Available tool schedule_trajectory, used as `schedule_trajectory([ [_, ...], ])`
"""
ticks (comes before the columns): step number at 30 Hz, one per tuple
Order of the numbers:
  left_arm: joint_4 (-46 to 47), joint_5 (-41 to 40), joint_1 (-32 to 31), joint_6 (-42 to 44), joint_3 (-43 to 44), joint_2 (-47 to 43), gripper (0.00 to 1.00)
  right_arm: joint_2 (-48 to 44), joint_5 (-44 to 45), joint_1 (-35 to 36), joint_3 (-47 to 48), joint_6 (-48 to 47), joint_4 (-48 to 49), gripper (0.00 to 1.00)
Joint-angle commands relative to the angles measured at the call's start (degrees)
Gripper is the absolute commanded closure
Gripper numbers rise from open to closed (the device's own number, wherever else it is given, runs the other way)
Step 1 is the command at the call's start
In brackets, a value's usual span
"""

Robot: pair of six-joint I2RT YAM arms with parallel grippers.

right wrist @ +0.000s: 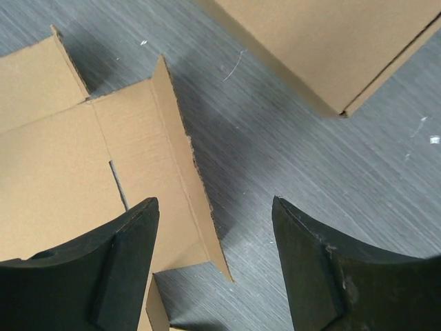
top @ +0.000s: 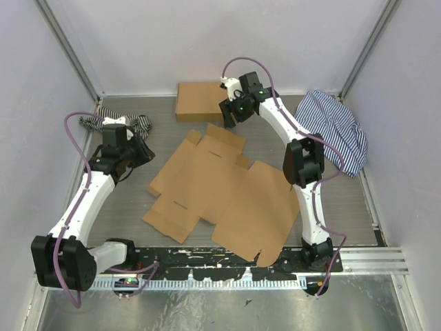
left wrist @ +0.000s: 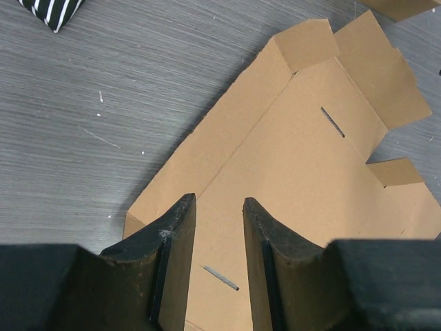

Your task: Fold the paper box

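Note:
The paper box (top: 220,189) lies spread flat in the middle of the table, a plain brown die-cut sheet with flaps and slits. My left gripper (top: 143,156) hovers by its left edge. In the left wrist view the left gripper (left wrist: 219,203) is open over the sheet (left wrist: 296,158), with nothing between its fingers. My right gripper (top: 230,114) hangs over the sheet's far corner. In the right wrist view the right gripper (right wrist: 213,207) stands wide open above a slightly raised flap edge (right wrist: 186,172) and bare table.
A neat closed brown box (top: 200,101) sits at the back, also in the right wrist view (right wrist: 331,41). A black-and-white striped cloth (top: 114,123) lies back left, a blue striped cloth (top: 337,131) at right. Walls enclose three sides.

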Motion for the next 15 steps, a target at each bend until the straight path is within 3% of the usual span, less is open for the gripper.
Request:
schedule_trajectory([
  [1,1.38,0.47,0.29,0.32,-0.42,-0.02,0.59,-0.73,-3.89,1.29,-1.34,-1.54,1.45,0.28],
  [15,1.04,0.10,0.29,0.66,-0.98,-0.23,0.60,5.16,-0.89,3.20,0.59,-1.75,3.01,0.29],
])
